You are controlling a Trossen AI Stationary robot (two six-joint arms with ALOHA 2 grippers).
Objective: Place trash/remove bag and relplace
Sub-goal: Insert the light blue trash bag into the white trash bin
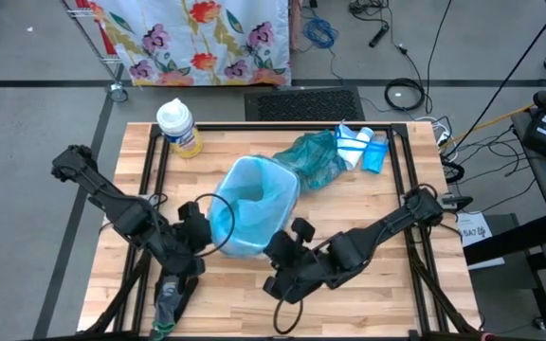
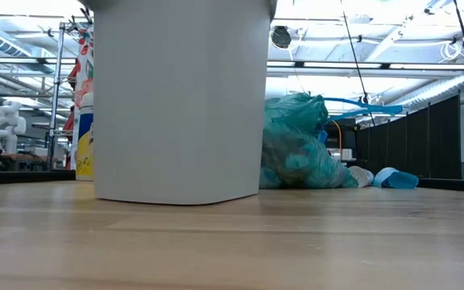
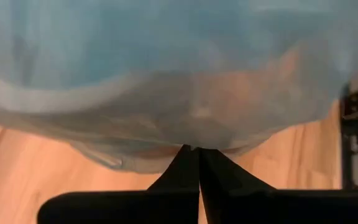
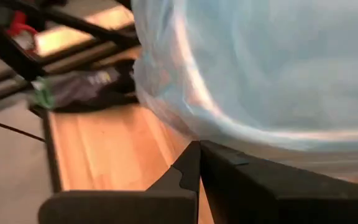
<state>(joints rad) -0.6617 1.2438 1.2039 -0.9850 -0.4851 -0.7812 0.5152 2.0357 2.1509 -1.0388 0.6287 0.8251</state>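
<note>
Nearest the low camera is the bare wood of the desk [image 2: 232,242], and just behind it the white bin [image 2: 180,101] stands upright, filling that view's middle. From above, the bin sits near the desk's centre with a fresh pale-blue liner [image 1: 245,213] draped over its rim. The full teal bag [image 1: 313,159] lies on its side at about one o'clock from the bin, just beside it, with a flat blue pack [image 1: 363,149] next to it at the back edge. No loose trash shows.

The left gripper [image 3: 197,149] is at the bin's eight o'clock side, its fingers together and seemingly pinching a fold of liner film. The right gripper [image 4: 199,144] is at five o'clock, fingers together against the liner's overhang; whether film is caught there I cannot tell.

The liner looks thin, light, slippery and easy to tear, so the rolled hem at the rim is probably the best hold. The bin itself seems light and could tip or slide if tugged.

Open desk lies toward six o'clock. A wipes canister [image 1: 178,128] stands at eleven o'clock, and a dark glove [image 1: 169,301] lies at seven o'clock near the front edge.
</note>
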